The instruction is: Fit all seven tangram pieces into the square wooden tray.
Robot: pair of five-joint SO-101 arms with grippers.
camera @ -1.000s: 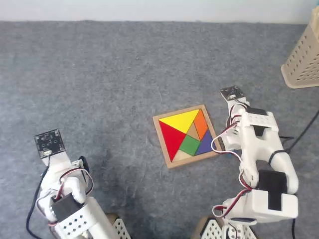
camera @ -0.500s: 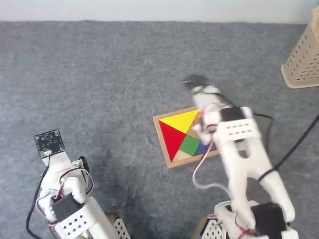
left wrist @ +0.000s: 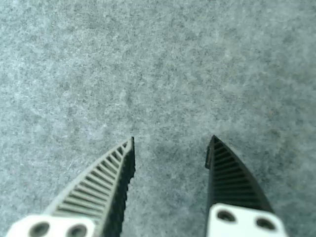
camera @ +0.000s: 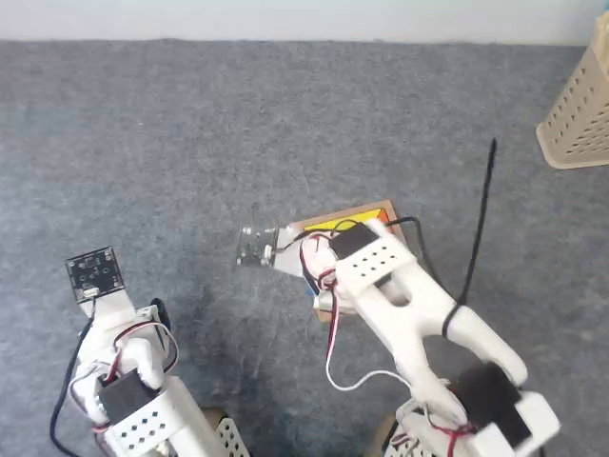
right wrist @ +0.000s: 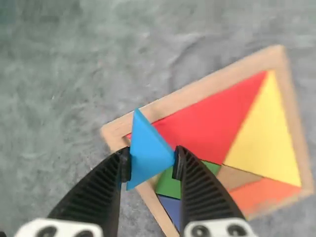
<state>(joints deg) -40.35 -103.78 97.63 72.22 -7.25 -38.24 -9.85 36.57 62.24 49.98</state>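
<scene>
The square wooden tray (right wrist: 202, 88) lies on the grey carpet. In it I see the red triangle (right wrist: 212, 118), yellow triangle (right wrist: 266, 143), green square (right wrist: 168, 186), orange piece (right wrist: 266, 193), a tan triangle (right wrist: 238, 177) and a dark blue piece (right wrist: 170, 207). My right gripper (right wrist: 150, 159) is shut on a light blue triangle (right wrist: 147, 148), held just above the tray's corner by the red piece. In the high view the right arm (camera: 381, 262) covers most of the tray (camera: 366, 209). My left gripper (left wrist: 170, 145) is open over bare carpet, with its arm (camera: 105, 286) at the lower left.
A beige slatted basket (camera: 580, 105) stands at the far right edge. A black cable (camera: 481, 214) rises from the right arm. Open carpet lies between the two arms and beyond the tray.
The right arm has swung from the tray's right side leftward across it and now hangs over its left corner with the light blue triangle. The left arm has stayed still.
</scene>
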